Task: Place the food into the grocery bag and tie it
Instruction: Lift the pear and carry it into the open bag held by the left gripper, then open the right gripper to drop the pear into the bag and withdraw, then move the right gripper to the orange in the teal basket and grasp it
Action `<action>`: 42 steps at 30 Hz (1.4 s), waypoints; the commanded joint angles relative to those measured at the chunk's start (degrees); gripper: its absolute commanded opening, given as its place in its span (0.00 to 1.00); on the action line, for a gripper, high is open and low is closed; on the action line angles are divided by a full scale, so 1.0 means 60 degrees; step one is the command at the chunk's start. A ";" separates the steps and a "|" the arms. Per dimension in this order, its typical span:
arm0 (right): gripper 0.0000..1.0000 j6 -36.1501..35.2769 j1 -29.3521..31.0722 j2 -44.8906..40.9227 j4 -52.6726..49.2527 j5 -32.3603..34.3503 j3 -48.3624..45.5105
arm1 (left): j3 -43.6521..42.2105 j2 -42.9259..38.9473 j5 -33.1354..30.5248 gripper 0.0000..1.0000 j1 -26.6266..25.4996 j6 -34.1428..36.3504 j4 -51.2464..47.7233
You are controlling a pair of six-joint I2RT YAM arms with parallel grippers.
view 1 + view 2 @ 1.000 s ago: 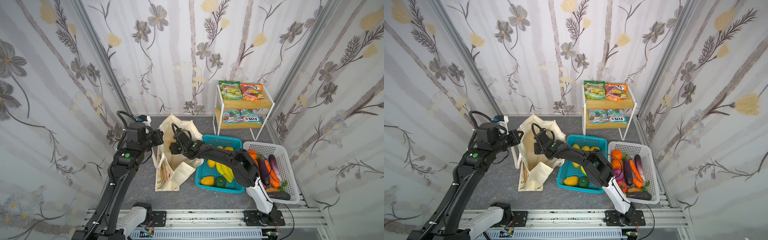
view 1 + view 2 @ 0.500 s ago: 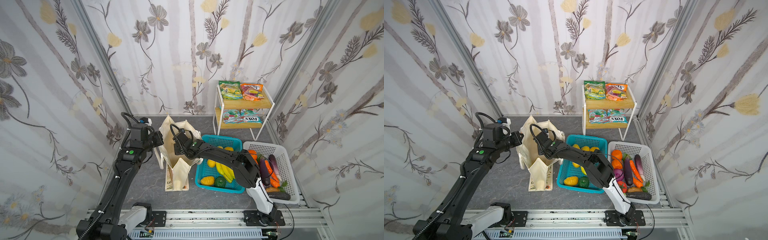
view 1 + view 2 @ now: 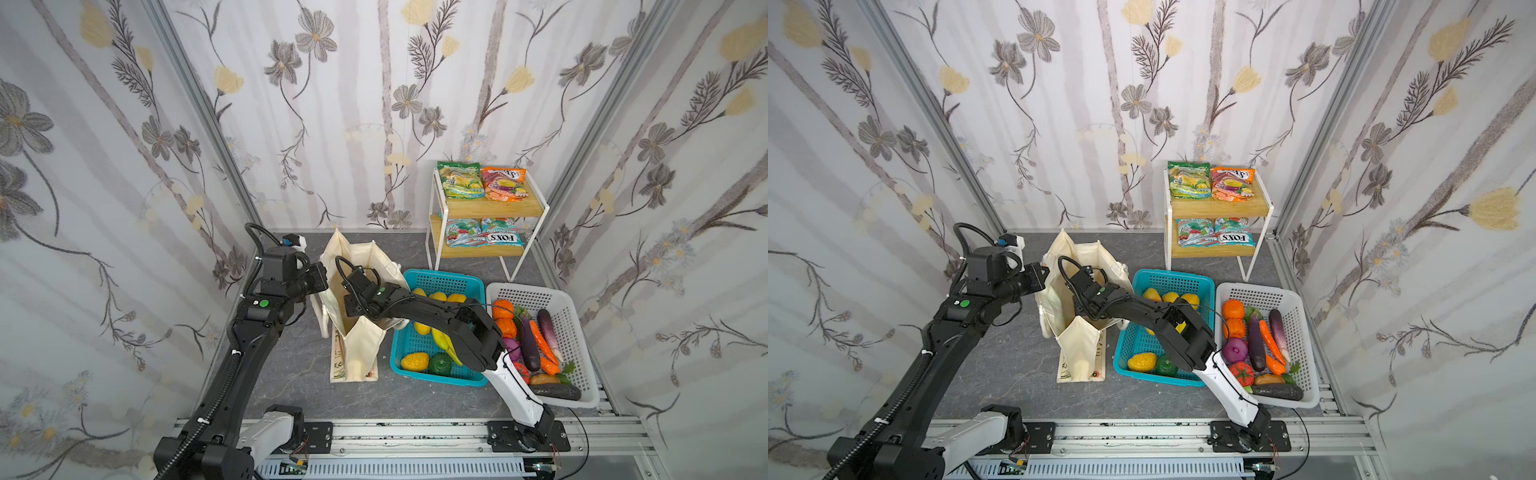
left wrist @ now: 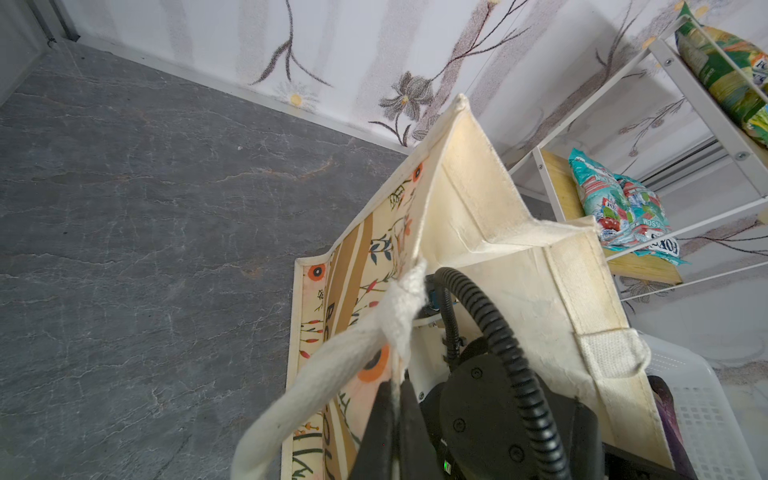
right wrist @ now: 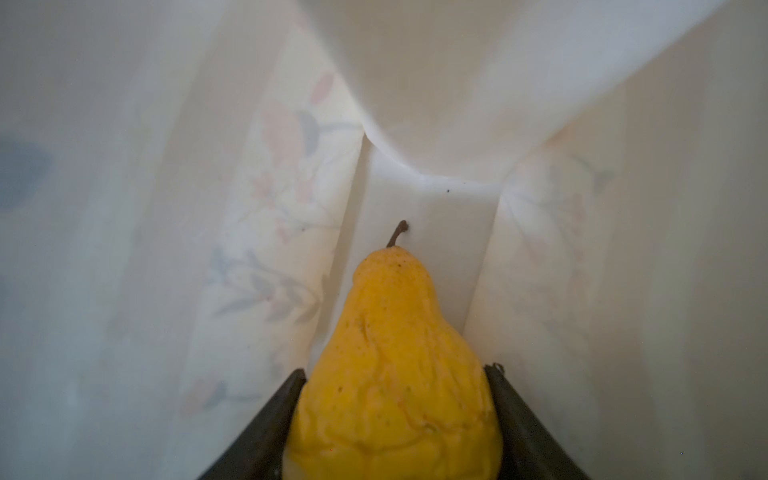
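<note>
The cream floral grocery bag (image 3: pixel 361 266) (image 3: pixel 1067 257) stands open on the grey floor. My left gripper (image 4: pixel 394 384) (image 3: pixel 322 278) is shut on the bag's rim, beside a white handle (image 4: pixel 332 365), holding that side up. My right gripper (image 5: pixel 397 370) reaches down inside the bag, its wrist (image 3: pixel 365 291) at the mouth. A yellow pear (image 5: pixel 395 365) sits between its fingers and touches both, stem toward the bag's bottom. More food lies outside: bananas (image 3: pixel 442 338), an orange (image 3: pixel 503 309), eggplants (image 3: pixel 528 345), a carrot (image 3: pixel 540 340), and snack packets (image 3: pixel 461 183).
A teal basket (image 3: pixel 449 282) stands right beside the bag, and a white basket (image 3: pixel 569 311) sits further right. A white-framed wooden shelf (image 3: pixel 490 208) stands at the back right. Flowered walls close in on three sides, and a metal rail (image 3: pixel 415 432) runs along the front.
My left arm has held the bag's rim nearly in place, and the bag stands straighter next to the teal basket. My right gripper stays inside it with the pear.
</note>
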 commanded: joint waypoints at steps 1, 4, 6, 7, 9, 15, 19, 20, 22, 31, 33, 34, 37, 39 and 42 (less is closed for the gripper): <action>0.81 0.0088 -0.0038 -0.0177 -0.0106 -0.0114 0.0057 | -0.0134 0.0005 -0.0124 0.00 0.0009 0.0035 -0.0013; 0.99 0.0015 -0.0054 -0.0644 -0.0037 -0.0289 0.0057 | -0.0223 -0.0009 -0.0211 0.00 0.0011 0.0107 0.0049; 1.00 -0.0032 -0.0026 -0.1025 0.0020 -0.0423 0.0049 | -0.0291 -0.0038 -0.0310 0.00 0.0023 0.0166 0.0101; 1.00 -0.0051 -0.0023 -0.1219 0.0054 -0.0500 0.0051 | -0.0313 -0.0052 -0.0362 0.00 0.0016 0.0195 0.0130; 1.00 -0.0088 0.0019 -0.1559 0.0142 -0.0645 0.0055 | -0.0344 -0.0053 -0.0479 0.00 0.0024 0.0199 0.0159; 1.00 -0.0147 0.0138 -0.2371 0.0184 -0.0606 0.0058 | -0.0242 -0.0082 -0.0373 0.00 0.0038 0.0110 0.0252; 1.00 -0.0241 0.0247 -0.3214 0.0231 -0.0258 -0.0135 | -0.0268 -0.0053 -0.0313 0.00 0.0038 0.0101 0.0297; 1.00 -0.0282 0.0265 -0.3497 0.0318 -0.0205 -0.0233 | -0.0296 -0.0053 -0.0313 0.00 0.0038 0.0095 0.0312; 1.00 -0.0280 0.0256 -0.3952 0.0349 -0.0173 -0.0394 | -0.0390 -0.0106 -0.0313 0.00 0.0031 0.0134 0.0381; 1.00 -0.0248 0.0278 -0.7498 0.1181 0.0944 -0.3404 | -0.0918 -0.0657 -0.0015 0.00 0.0007 0.0433 0.0972; 1.00 -0.0186 0.0207 -0.8391 0.1427 0.1229 -0.4415 | -0.1016 -0.0653 0.0056 0.00 0.0009 0.0435 0.1036; 1.00 -0.0104 0.0109 -0.8772 0.1551 0.1205 -0.4981 | -0.1057 -0.0646 0.0030 0.00 0.0009 0.0467 0.1082; 1.00 0.0230 -0.0308 -1.0308 0.2220 0.1003 -0.6655 | -0.1120 -0.0668 -0.0143 0.00 0.0011 0.0591 0.1130; 1.00 0.0510 -0.0694 -1.1068 0.2723 0.0947 -0.7842 | -0.1140 -0.0671 -0.0104 0.00 0.0024 0.0582 0.1146; 1.00 0.0823 -0.1445 -1.1669 0.3277 0.0612 -0.9269 | -0.1247 -0.0668 -0.0077 0.00 0.0024 0.0535 0.1261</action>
